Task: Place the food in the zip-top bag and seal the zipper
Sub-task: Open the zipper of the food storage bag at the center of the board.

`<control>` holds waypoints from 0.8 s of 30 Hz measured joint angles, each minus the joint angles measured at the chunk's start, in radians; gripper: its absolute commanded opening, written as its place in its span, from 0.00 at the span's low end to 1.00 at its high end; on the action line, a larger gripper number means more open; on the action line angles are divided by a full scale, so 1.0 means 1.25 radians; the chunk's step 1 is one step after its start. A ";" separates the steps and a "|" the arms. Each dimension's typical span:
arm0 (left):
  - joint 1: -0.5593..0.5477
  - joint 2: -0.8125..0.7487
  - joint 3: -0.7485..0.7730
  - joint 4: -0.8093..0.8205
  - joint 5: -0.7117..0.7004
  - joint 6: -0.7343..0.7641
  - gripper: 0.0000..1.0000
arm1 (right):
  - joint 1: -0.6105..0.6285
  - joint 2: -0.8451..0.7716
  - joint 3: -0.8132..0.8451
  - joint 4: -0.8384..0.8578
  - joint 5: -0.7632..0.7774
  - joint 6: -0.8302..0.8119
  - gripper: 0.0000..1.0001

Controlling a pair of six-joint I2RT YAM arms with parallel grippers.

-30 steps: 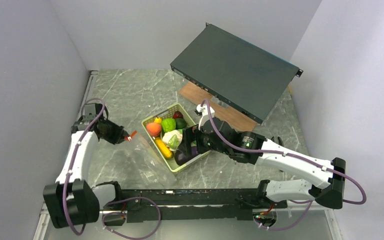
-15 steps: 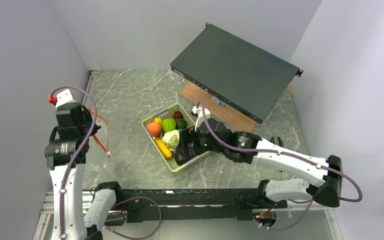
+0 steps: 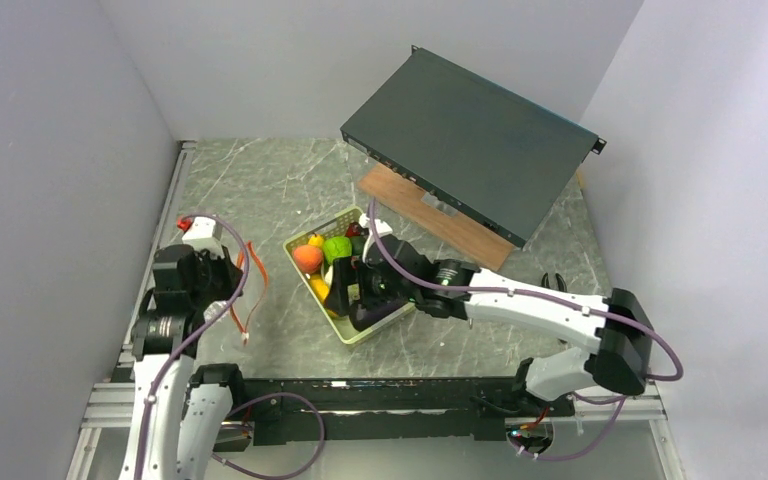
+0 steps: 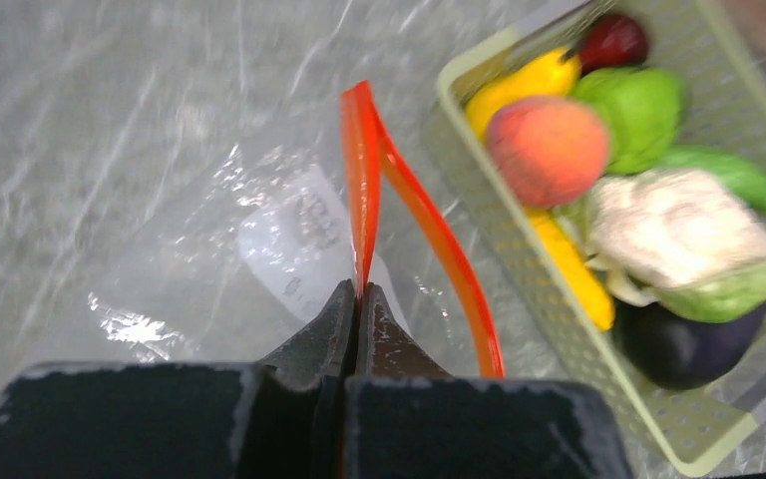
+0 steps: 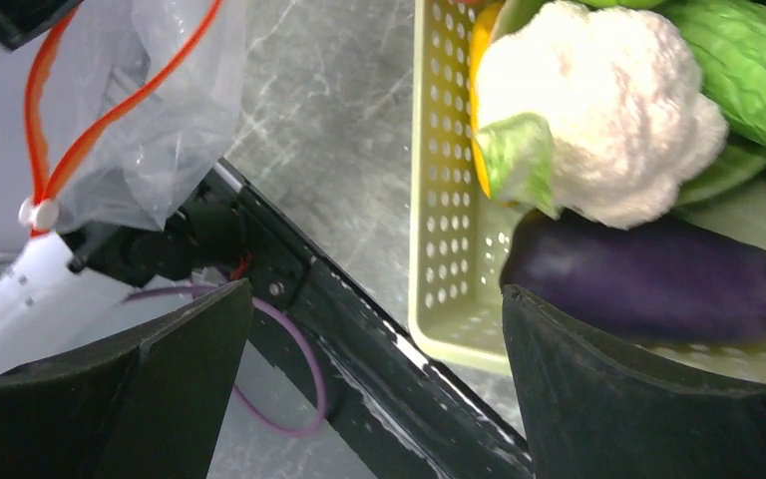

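Note:
My left gripper (image 4: pixel 359 291) is shut on the red-orange zipper (image 4: pixel 364 180) of the clear zip-top bag (image 4: pixel 259 230), which hangs open left of the basket (image 3: pixel 355 338); the zipper also shows in the top view (image 3: pixel 251 265). The food lies in the pale green basket (image 4: pixel 479 215): peach (image 4: pixel 547 150), corn (image 4: pixel 519 85), green pepper (image 4: pixel 638 105), cucumber (image 4: pixel 728 175), cauliflower (image 4: pixel 678 225), eggplant (image 4: pixel 683 344). My right gripper (image 5: pixel 375 289) is open wide and empty, over the basket's near-left side (image 3: pixel 345 290), next to the eggplant (image 5: pixel 658 274) and cauliflower (image 5: pixel 598 110).
A black rack unit (image 3: pixel 470 140) leans over a wooden board (image 3: pixel 430 215) at the back right. A black rail (image 3: pixel 360 395) runs along the near edge. Grey walls close in left and right. A small dark red piece (image 4: pixel 613 40) lies in the basket's far corner.
My left arm lifted the bag off the table and now holds it hanging beside the basket. My right gripper moved left across the basket toward its near-left side.

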 measured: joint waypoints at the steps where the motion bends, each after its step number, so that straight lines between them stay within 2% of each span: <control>1: 0.000 -0.022 -0.002 0.018 0.016 0.002 0.00 | 0.000 0.017 0.009 0.006 -0.004 0.013 0.95; 5: -0.015 -0.092 -0.005 0.081 0.071 0.013 0.00 | 0.000 0.104 0.078 0.038 -0.011 0.060 0.94; 11: -0.037 -0.101 -0.006 0.110 0.102 0.022 0.00 | 0.000 0.213 0.173 0.077 -0.009 0.156 0.92; 15: -0.057 -0.100 -0.006 0.116 0.108 0.026 0.00 | 0.000 0.273 0.224 0.081 -0.005 0.197 0.83; 17: -0.061 -0.099 -0.006 0.117 0.113 0.028 0.00 | 0.001 0.293 0.237 0.087 -0.004 0.214 0.80; 24: -0.081 -0.093 -0.006 0.121 0.114 0.028 0.00 | 0.013 0.329 0.246 0.100 -0.002 0.238 0.80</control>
